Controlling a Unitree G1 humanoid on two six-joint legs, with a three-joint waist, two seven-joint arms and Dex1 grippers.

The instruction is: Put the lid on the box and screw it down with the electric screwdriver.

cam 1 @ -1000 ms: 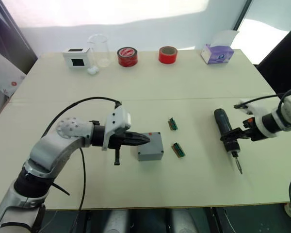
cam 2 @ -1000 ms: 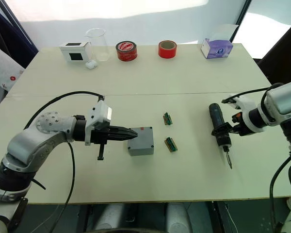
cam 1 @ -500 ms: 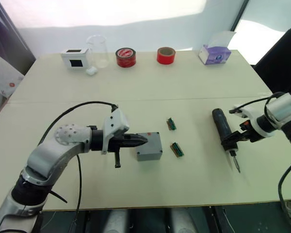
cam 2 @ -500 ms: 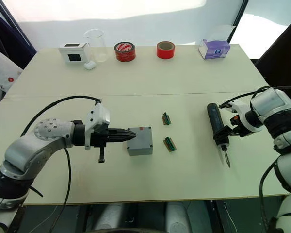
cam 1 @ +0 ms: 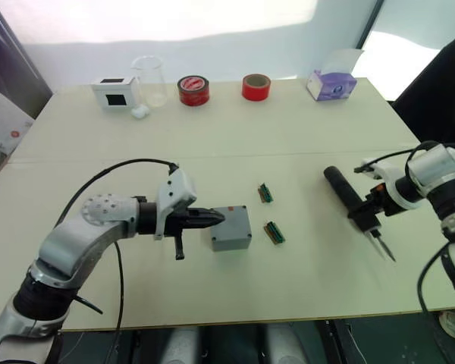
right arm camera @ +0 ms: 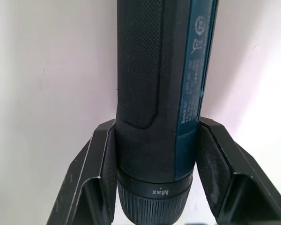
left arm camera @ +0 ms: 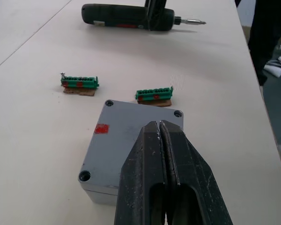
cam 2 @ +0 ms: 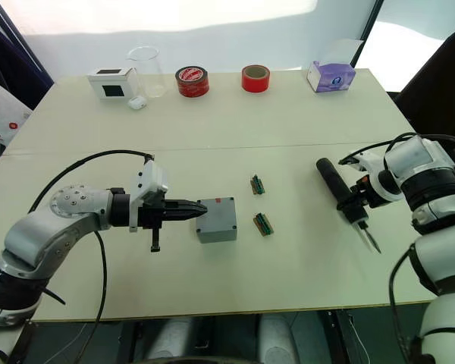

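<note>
A pale beige table (cam 1: 212,144) seen from above, with both robot arms reaching in over it. The left claw (cam 1: 216,218) has its two black fingers (left arm camera: 164,159) pressed together into a single point. That point rests over the left edge of a small, deep, square grey plastic box (cam 1: 230,228), which carries a small red mark (left arm camera: 101,128). A flat grey lid (left arm camera: 131,150) with corner screw holes already sits on top of the box.

Just beyond the left claw's tip, past the box, lie two small green terminal strips (cam 1: 276,232), one nearer and one farther (cam 1: 266,193), apart from each other.

The right claw (cam 2: 354,206) is clamped on a long black cylindrical electric screwdriver (cam 1: 349,202), one finger on each side of the barrel near its collar. The tool runs slantwise from the claw, its thin metal bit (cam 1: 384,247) toward the table's front edge.

Well beyond both claws, along the far edge, stand a white box with a black window (cam 1: 114,94), a clear glass beaker (cam 1: 150,80), two rolls of red tape (cam 1: 192,89) and a purple tissue box (cam 1: 331,84).
</note>
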